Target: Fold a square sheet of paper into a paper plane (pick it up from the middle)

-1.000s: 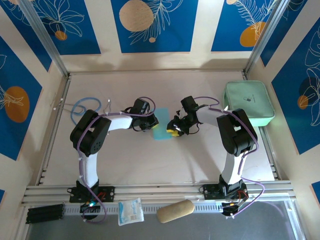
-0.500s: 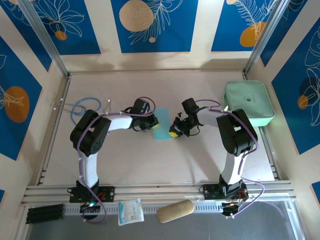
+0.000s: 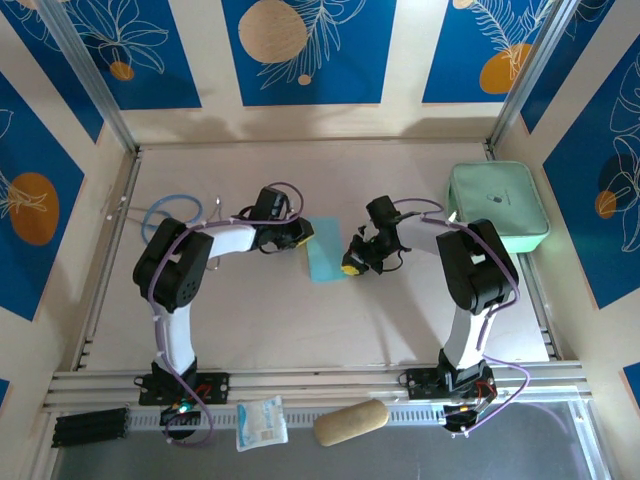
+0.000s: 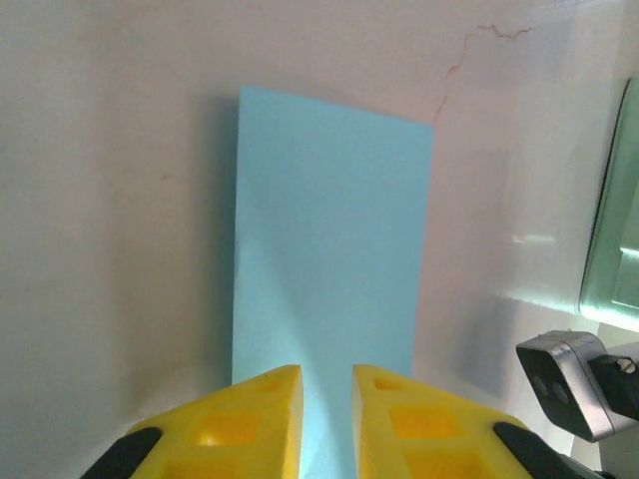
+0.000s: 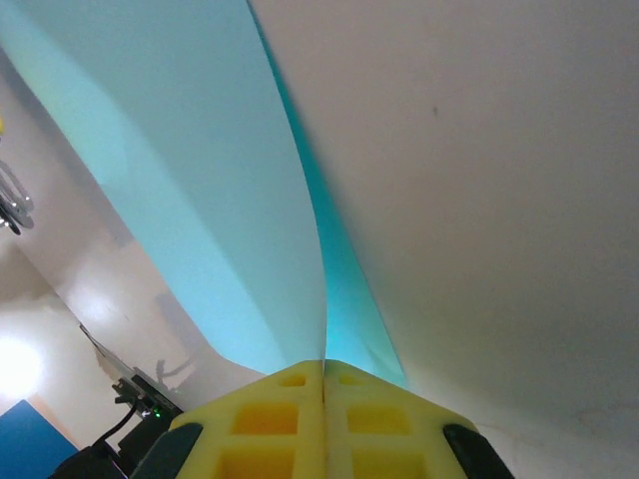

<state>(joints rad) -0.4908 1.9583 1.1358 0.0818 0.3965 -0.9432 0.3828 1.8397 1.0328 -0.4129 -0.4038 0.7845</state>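
Right wrist view: right pincer (image 5: 323,371) clamped on the sheet (image 5: 190,170), its edge lifted. Left wrist view: left pincer (image 4: 326,384) slightly apart, sheet a narrow pale-blue rectangle.

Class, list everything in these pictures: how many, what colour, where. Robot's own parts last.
paper sheet: one, light blue, table centre, between the grippers
zip case: one, mint green, table's right edge
cable loop: one, blue, table's far left
snack packet: one, white, near rail
oblong pad: one, tan, near rail, right of the snack packet
black block: one, black, near-left corner
left gripper: one, yellow, jaws slightly apart at the paper sheet
right gripper: one, yellow, jaws shut on the paper sheet
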